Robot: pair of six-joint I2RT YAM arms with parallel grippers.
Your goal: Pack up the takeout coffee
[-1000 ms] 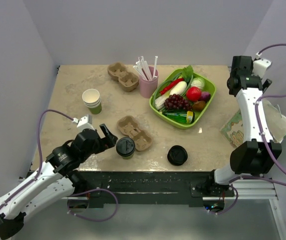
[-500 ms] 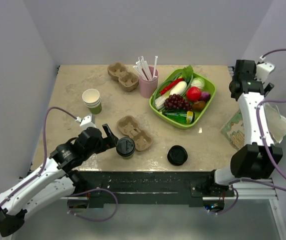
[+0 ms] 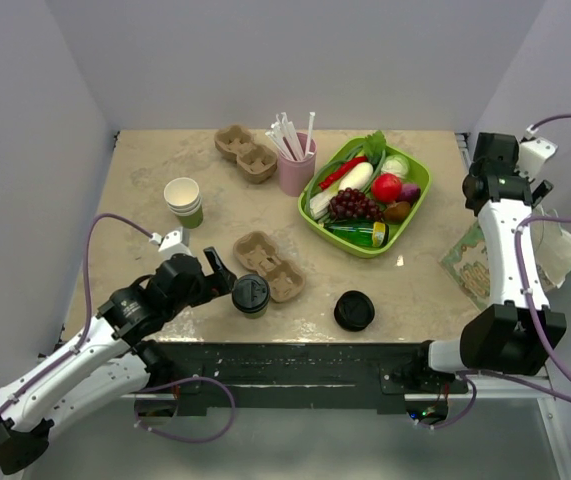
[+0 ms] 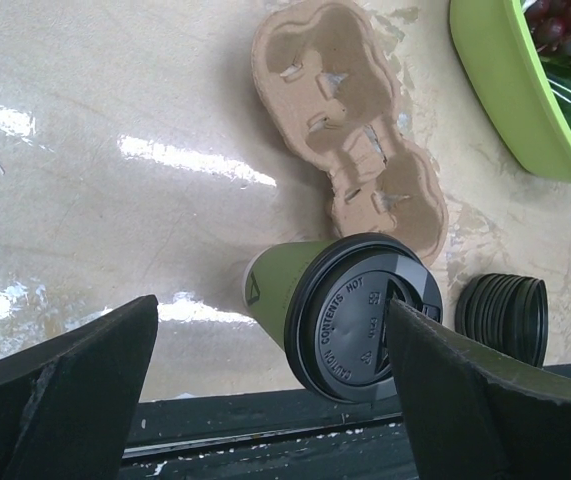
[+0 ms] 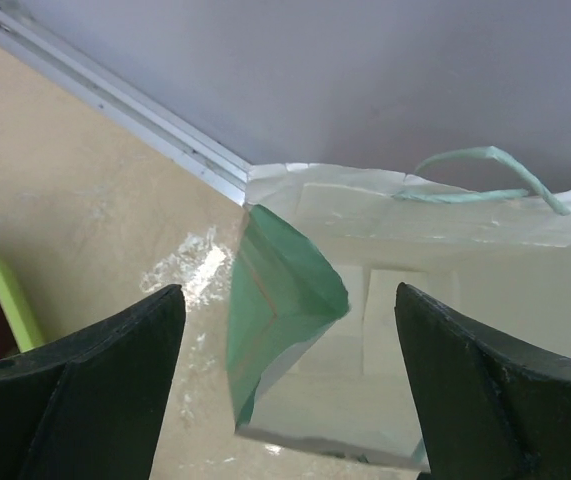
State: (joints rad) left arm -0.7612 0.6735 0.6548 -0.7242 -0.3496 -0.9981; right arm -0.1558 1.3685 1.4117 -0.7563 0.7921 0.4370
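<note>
**A:** Where is the takeout coffee (image 3: pixel 250 295) sitting?

**B:** Upright on the surface (image 3: pixel 155 165) close to the front edge, black lid on. It's just beside the near end of the pulp cup carrier (image 3: pixel 270 265), and the stack of black lids (image 3: pixel 354 310) is off to its right.

**A:** Which arm is closer?

**B:** The left one, by a long way. The left claw (image 3: pixel 213 272) is right at the cup's left side, fingers spread wide and holding nothing. In its wrist view the cup lies straight ahead in the gap between the two fingers, nearer the right-hand one.

**A:** Is it touching yet?

**B:** Probably not. The overhead view is too coarse there to be sure.

**A:** And the cup's long axis?

**B:** Vertical. I'd say the claw should slide forward a little, then close sideways across the green wall below the lid.

**A:** What about the right claw (image 5: pixel 290 290)?

**B:** It's well apart, over at the right edge, with its jaws apart and empty. It's facing the open mouth of the paper bag (image 5: pixel 385 260), which looks like where the cup is meant to go.
</note>
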